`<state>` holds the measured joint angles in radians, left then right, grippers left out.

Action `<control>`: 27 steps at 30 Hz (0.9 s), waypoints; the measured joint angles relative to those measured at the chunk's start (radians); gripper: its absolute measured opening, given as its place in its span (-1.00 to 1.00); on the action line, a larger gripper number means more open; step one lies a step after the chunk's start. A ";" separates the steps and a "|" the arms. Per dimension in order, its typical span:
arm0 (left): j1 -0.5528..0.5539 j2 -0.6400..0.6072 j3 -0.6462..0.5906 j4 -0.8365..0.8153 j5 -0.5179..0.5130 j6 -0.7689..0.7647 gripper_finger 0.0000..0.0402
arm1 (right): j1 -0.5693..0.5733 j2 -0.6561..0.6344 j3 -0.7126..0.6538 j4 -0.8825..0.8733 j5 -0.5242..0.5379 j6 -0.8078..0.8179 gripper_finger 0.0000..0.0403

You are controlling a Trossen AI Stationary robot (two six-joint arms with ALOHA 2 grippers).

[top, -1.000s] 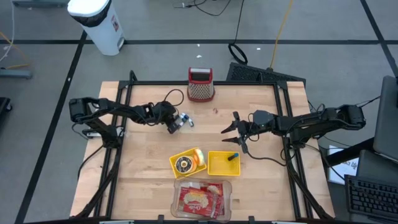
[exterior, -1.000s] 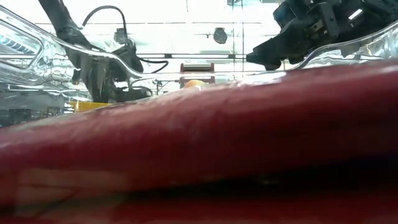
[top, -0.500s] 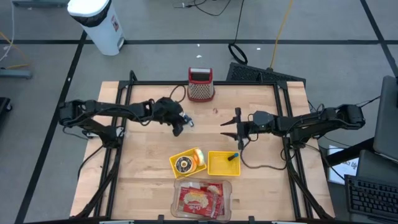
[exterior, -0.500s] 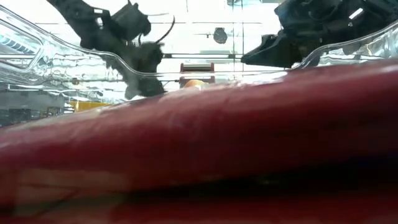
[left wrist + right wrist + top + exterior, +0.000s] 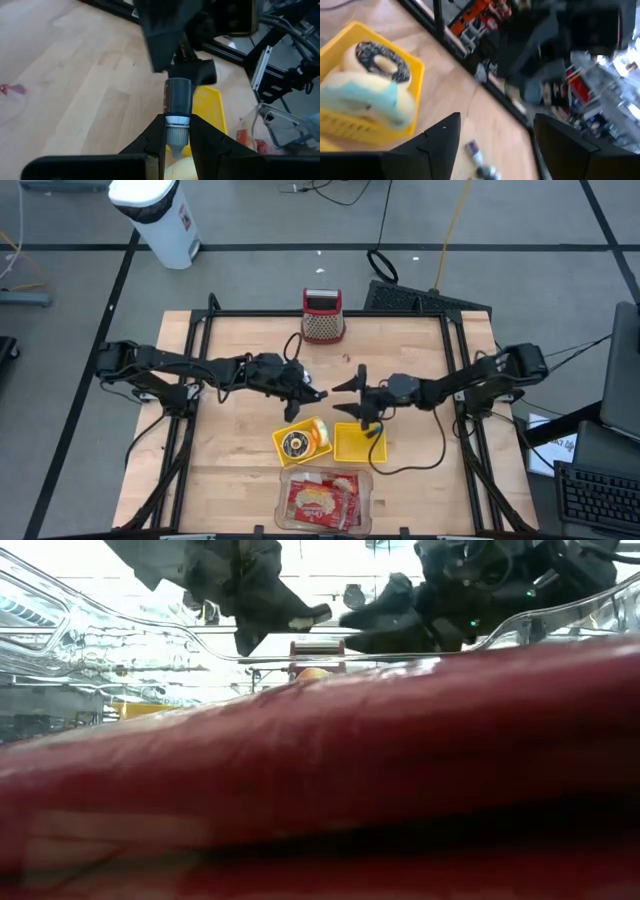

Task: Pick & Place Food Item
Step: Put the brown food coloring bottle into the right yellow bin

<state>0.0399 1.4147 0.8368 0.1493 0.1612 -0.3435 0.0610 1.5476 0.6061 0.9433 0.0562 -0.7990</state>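
Overhead, the two arms meet near the middle of the wooden surface. The left end effector is closed on a small dark cylinder with a silver, ridged end, gripping it between both fingers, as the left wrist view shows. The right end effector faces it just beside, its fingers spread wide and holding nothing. Below them sit two yellow trays side by side: the left yellow tray holds a chocolate-iced doughnut next to a pale bun-like piece, and the right yellow tray holds a small dark item that is too small to make out. Nearer the front edge lies a clear plastic container with a red packet inside; its printing cannot be read. A red grater-like stand is at the far edge. On the floor beyond stands a white bin, its label illegible.
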 joint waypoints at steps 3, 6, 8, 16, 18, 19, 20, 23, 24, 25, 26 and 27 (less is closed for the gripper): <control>-0.008 0.000 0.000 -0.010 -0.005 -0.012 -0.69 | 0.010 0.042 0.043 0.043 -0.005 -0.052 0.20; -0.010 0.000 0.000 -0.007 -0.003 -0.038 -0.69 | 0.013 0.070 0.081 0.040 -0.006 -0.081 0.14; -0.010 0.000 0.000 -0.012 -0.002 -0.052 -0.68 | 0.013 0.096 0.108 0.040 -0.023 -0.081 0.10; -0.012 0.000 -0.001 -0.023 0.024 -0.062 -0.67 | 0.011 0.166 0.175 0.014 -0.055 -0.139 -0.02; -0.016 0.000 -0.001 -0.023 0.024 -0.062 -0.67 | 0.011 0.166 0.175 0.014 -0.056 -0.156 -0.07; -0.018 0.000 -0.001 -0.022 0.025 -0.062 -0.67 | 0.011 0.166 0.175 0.014 -0.057 -0.160 -0.10; -0.020 0.000 -0.001 -0.021 0.025 -0.062 -0.67 | 0.011 0.166 0.175 0.014 -0.056 -0.163 -0.14; -0.023 0.000 -0.001 -0.021 0.026 -0.058 -0.67 | 0.011 0.166 0.175 0.017 -0.055 -0.159 -0.29; -0.023 0.000 -0.001 -0.021 0.029 -0.058 -0.67 | 0.011 0.166 0.175 0.019 -0.055 -0.159 -0.35; -0.023 0.000 -0.001 -0.021 0.033 -0.059 -0.67 | 0.012 0.165 0.175 0.020 -0.055 -0.158 -0.42; -0.023 0.000 -0.001 -0.021 0.040 -0.059 -0.67 | 0.012 0.165 0.175 0.019 -0.056 -0.157 -0.48; -0.023 0.000 -0.001 -0.021 0.048 -0.059 -0.67 | 0.012 0.165 0.175 0.017 -0.057 -0.156 -0.55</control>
<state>0.0170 1.4147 0.8360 0.1284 0.2097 -0.4023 0.0732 1.7130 0.7807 0.9604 -0.0012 -0.9554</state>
